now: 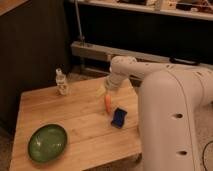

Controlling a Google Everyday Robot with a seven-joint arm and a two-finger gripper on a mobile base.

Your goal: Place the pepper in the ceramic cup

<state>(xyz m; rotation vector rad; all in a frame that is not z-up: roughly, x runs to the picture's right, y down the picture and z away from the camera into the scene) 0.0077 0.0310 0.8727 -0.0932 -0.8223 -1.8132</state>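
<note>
The robot's bulky white arm fills the right of the scene, bending down over the far side of a low, light wooden table. A round green bowl sits at the table's near left corner. A clear plastic bottle stands upright near the far left edge. A blue rectangular sponge lies near the right edge. The gripper hovers directly over the stem end of the slim orange-red pepper, fingers spread, pinching nothing. The pepper lies on the tabletop, just left of the sponge.
</note>
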